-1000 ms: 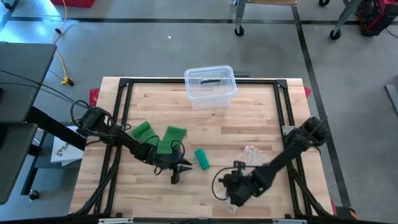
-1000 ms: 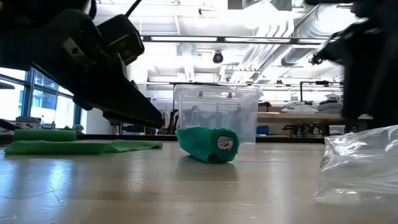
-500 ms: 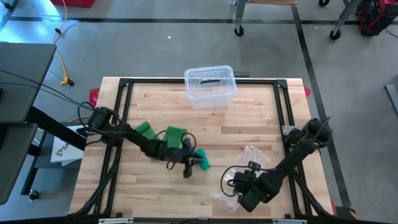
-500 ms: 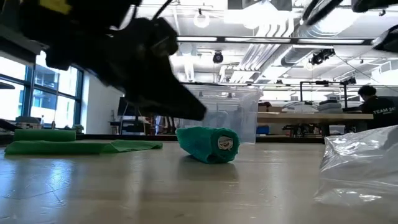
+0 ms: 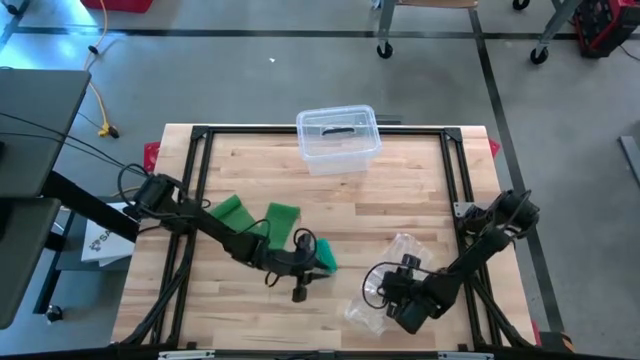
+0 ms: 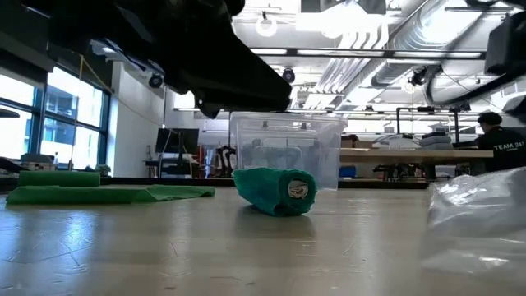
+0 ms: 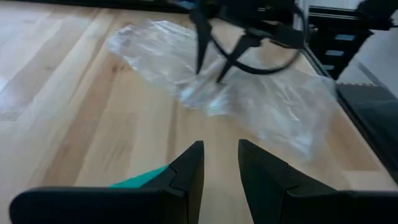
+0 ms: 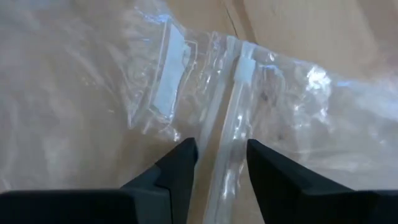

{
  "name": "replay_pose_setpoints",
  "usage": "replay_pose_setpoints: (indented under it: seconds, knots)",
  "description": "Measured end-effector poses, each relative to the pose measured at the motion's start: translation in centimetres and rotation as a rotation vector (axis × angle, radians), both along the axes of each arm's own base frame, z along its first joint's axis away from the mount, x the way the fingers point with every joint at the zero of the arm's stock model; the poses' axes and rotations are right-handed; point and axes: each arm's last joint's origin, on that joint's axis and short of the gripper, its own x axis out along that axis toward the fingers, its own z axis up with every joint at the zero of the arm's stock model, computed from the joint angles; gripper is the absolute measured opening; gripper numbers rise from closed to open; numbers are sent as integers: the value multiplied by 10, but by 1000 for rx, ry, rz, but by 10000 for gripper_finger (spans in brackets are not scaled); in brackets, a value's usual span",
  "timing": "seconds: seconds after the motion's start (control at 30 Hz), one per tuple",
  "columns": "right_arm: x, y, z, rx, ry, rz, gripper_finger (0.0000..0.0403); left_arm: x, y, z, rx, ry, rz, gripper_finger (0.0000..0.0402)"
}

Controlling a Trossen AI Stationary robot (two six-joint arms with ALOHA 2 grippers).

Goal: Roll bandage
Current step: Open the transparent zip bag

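The rolled green bandage point(image 5: 325, 255) lies on its side near the middle of the wooden counter point(image 5: 400, 190). In the low view its round end point(image 6: 300, 189) faces the camera, and the roll rests flat on the wood.

The left claw point(image 5: 300, 280) hangs just beside the roll, on the side nearer the front edge of the counter. Its two dark fingers point(image 7: 186, 171) stand a little apart with a small gap between them, and nothing is between them. A green corner of the roll shows next to one finger in the left wrist view, but the finger does not pinch it. In the low view the dark arm is above the roll, not touching it.

The right claw point(image 5: 392, 295) is over the clear plastic bag point(image 5: 400, 250), which lies crumpled near the front right part of the counter. Its fingers point(image 8: 177, 165) are spread a little, with the bag's zip strip point(image 8: 239, 87) running ahead of the gap. It is hard to tell if the tips touch the plastic, and they do not squeeze it.

Two more green bandage pieces point(image 5: 255, 215) lie flat on the left side of the counter, apart from the roll. A clear plastic box point(image 5: 338, 138) sits at the back edge of the counter. Far off in the room, a person point(image 6: 497, 136) shows in the low view.
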Motion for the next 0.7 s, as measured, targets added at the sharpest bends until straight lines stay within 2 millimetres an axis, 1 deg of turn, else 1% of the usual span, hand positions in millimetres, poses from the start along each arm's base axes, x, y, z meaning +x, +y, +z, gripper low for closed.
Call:
replay_pose_setpoints:
  seconds: [0.07,0.13,0.23,0.27,0.33,0.4,0.5,0.57,0.63,0.7]
  knots:
    - [-4,-8,-8,28,-8,-50,125,-1,-3,1,-4,-5,-10,92]
    - [-6,-12,-14,46,-12,-64,93,-2,-6,1,-6,-10,-18,92]
    - [-5,-11,-10,37,-3,-38,24,-3,-8,2,11,-22,-32,92]
    - [-5,-11,-6,31,13,-24,13,-2,-8,3,28,-32,-41,92]
    - [-4,-9,7,26,54,-10,13,-2,-8,4,68,-56,-61,92]
    - [-2,-7,28,15,91,-10,13,-1,-9,6,109,-76,-79,92]
    - [7,2,68,33,47,16,3,1,-11,12,165,-154,-109,92]
    - [11,6,84,24,44,53,5,2,-11,17,190,-205,-100,92]
    - [18,14,100,51,-4,104,5,2,-12,20,218,-245,-94,94]
    - [24,18,114,55,-56,159,2,3,-13,24,268,-289,-128,101]
